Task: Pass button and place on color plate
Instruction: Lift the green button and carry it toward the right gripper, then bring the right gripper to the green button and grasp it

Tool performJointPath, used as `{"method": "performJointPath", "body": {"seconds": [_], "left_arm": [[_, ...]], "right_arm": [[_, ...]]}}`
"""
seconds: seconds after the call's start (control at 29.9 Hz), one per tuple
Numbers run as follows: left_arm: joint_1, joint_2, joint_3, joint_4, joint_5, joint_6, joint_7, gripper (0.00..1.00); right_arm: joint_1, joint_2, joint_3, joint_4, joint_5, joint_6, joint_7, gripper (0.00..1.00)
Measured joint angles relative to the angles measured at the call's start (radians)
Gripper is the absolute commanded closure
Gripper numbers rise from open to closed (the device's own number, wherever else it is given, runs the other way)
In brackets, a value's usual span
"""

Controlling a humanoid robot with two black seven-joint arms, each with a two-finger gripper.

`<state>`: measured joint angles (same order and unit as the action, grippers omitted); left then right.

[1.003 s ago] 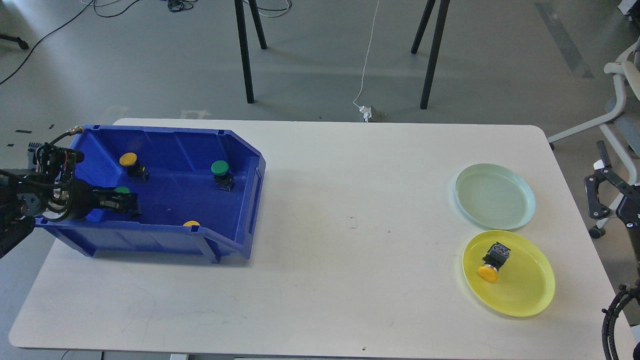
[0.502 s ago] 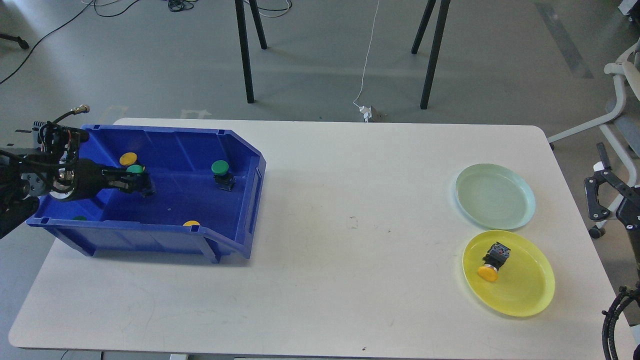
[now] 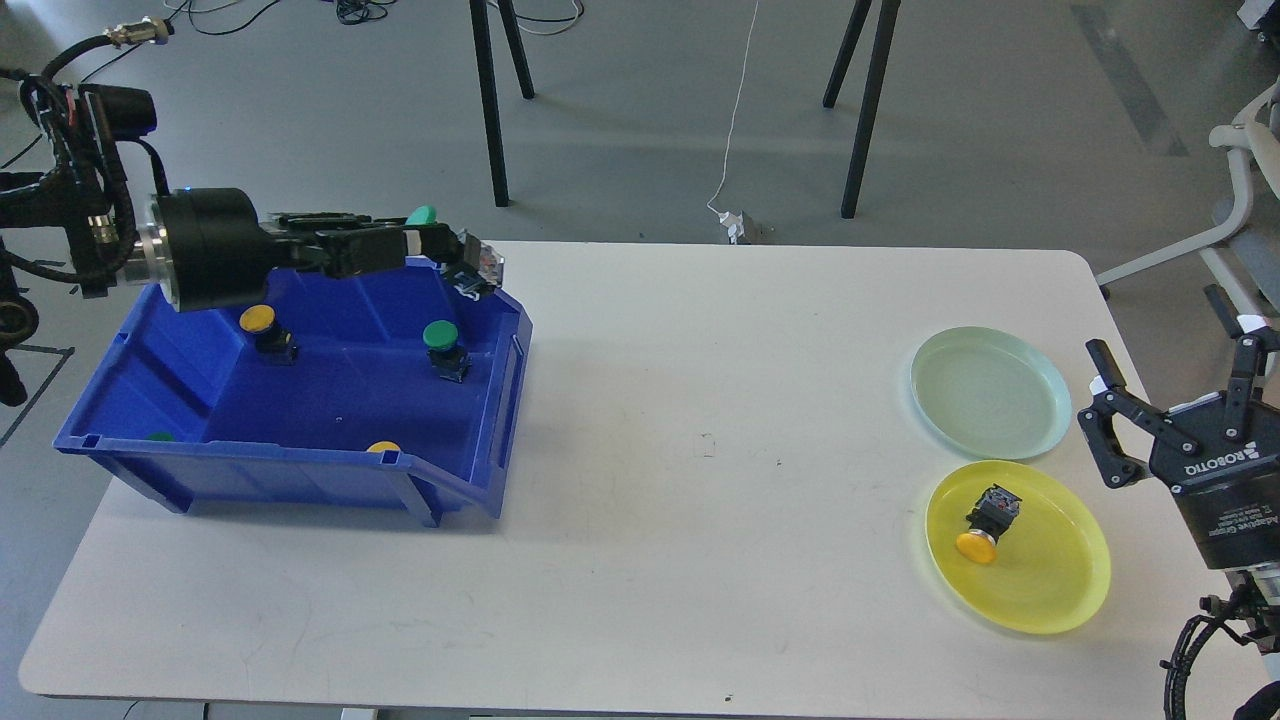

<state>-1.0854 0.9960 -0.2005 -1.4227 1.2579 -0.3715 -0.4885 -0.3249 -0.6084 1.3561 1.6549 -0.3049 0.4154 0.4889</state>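
My left gripper (image 3: 440,245) is shut on a green-capped button (image 3: 421,214) and holds it above the far rim of the blue bin (image 3: 300,470). A yellow-capped button (image 3: 257,320) stands in the bin's far left part. Another yellow cap (image 3: 383,447) shows just behind the bin's near wall. A third yellow-capped button (image 3: 985,527) lies on its side on the yellow plate (image 3: 1060,585) at the right. My right gripper (image 3: 1168,365) is open and empty, just right of both plates.
A pale green plate (image 3: 990,392) lies behind the yellow plate. In the bin, a green-capped button (image 3: 441,342) stands at the right, and a green cap (image 3: 160,436) shows at the near left corner. An office chair (image 3: 1240,200) stands beyond the table's right edge.
My left gripper has lifted a green-capped button out of the bin and moved it up and to the right. My right gripper has moved further into view beside the plates.
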Motion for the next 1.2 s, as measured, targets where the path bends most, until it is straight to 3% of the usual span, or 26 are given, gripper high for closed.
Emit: {"method": "performJointPath", "body": {"seconds": [0.17,0.33,0.47,0.8,1.2], "left_arm": [[-0.004,-0.203,-0.050,0.008,-0.191,-0.016,0.000,0.94],[0.017,-0.406,-0.054,0.139,-0.262,-0.020,0.000,0.94],[0.057,-0.500,-0.052,0.233,-0.263,-0.019,0.000,0.94],[0.071,-0.548,-0.056,0.289,-0.265,-0.021,0.000,0.93],[0.068,-0.548,-0.056,0.291,-0.268,-0.037,0.000,0.93]], "right_arm": [[0.201,-0.008,-0.201,-0.017,-0.044,-0.078,0.000,0.17],[0.384,-0.005,-0.377,-0.049,-0.060,-0.132,0.000,0.17],[0.483,0.013,-0.479,-0.096,-0.060,-0.139,0.000,0.16],[0.671,0.119,-0.667,-0.218,-0.058,-0.134,0.000,0.15],[0.748,0.234,-0.715,-0.289,-0.007,-0.098,0.000,0.16]]}}
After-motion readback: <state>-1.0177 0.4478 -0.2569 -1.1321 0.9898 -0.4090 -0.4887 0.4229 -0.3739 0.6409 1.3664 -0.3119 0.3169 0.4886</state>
